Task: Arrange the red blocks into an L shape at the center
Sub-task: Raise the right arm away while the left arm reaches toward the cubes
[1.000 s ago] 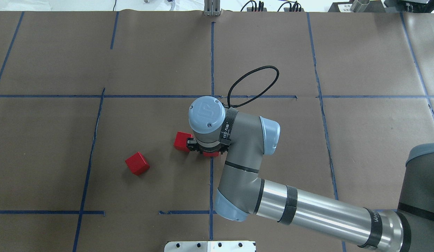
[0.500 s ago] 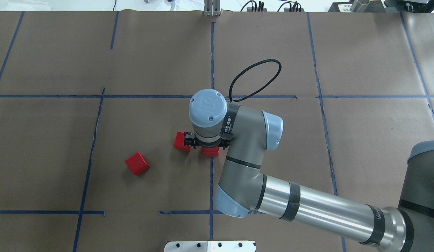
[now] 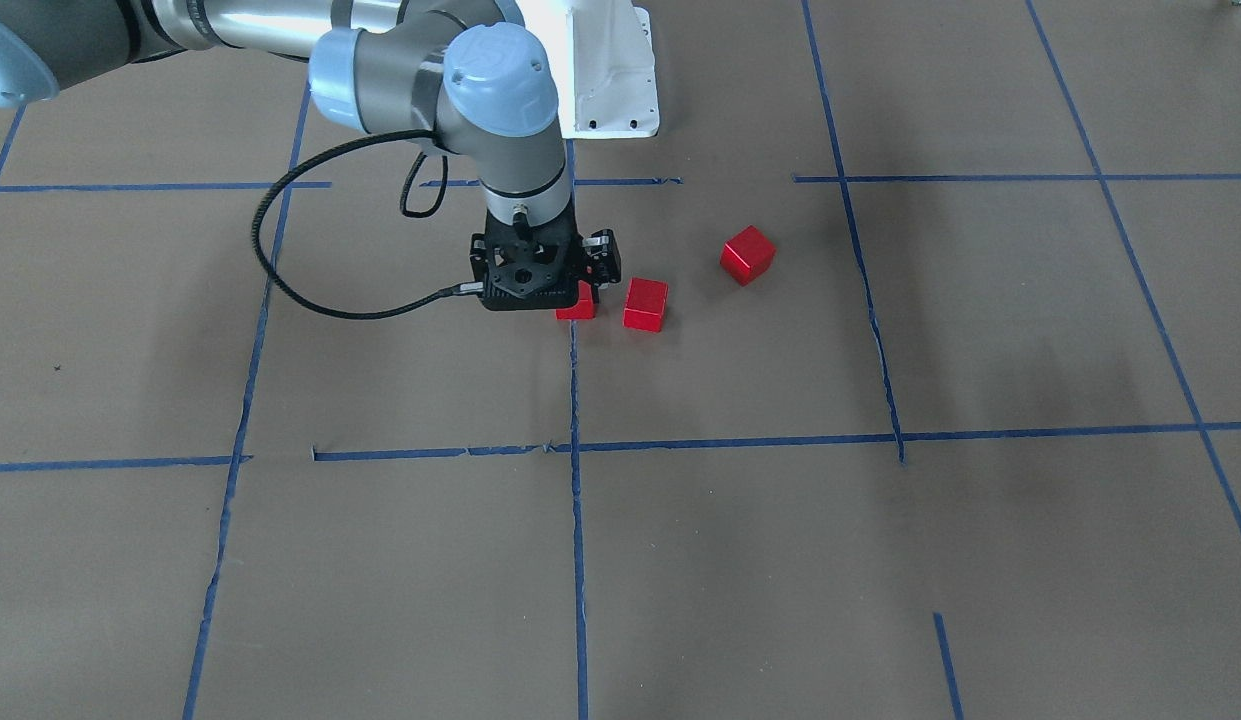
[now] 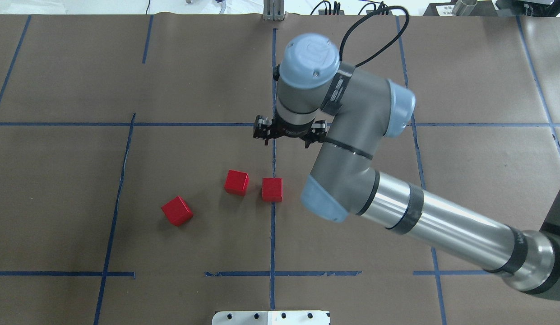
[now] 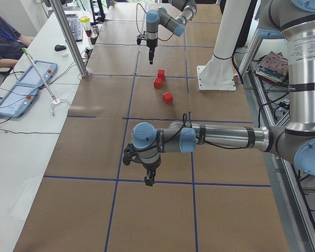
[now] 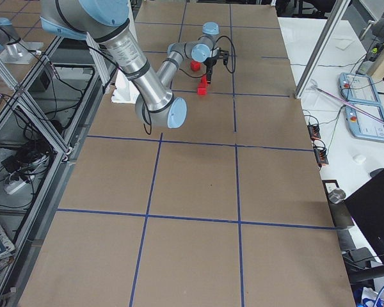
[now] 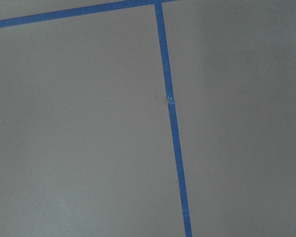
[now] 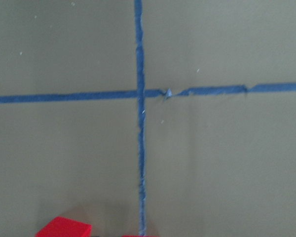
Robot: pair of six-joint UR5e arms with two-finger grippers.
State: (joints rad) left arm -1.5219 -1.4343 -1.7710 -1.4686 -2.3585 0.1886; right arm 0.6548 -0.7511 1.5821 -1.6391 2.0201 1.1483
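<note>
Three red blocks lie inside the center cell (image 4: 207, 234). One block (image 4: 272, 189) sits on the middle blue tape line. A second block (image 4: 236, 182) lies just left of it with a small gap, slightly turned. The third block (image 4: 177, 211) lies further left and nearer, rotated. My right gripper (image 4: 286, 135) hangs raised over the tape line beyond the blocks, open and holding nothing. In the front-facing view its black body (image 3: 530, 275) partly covers the line block (image 3: 578, 306). My left gripper (image 5: 148, 181) shows only in the left side view, over bare paper; I cannot tell whether it is open or closed.
The white robot base plate (image 4: 270, 317) sits at the near edge. A black cable (image 3: 280, 270) loops off the right wrist. A person (image 5: 2, 37) sits at a side table with control pads, beside a metal post (image 5: 68, 37).
The right gripper has let go of the block on the middle line, risen and moved toward the far side. That block stays on the tape. The other two blocks have not moved.
</note>
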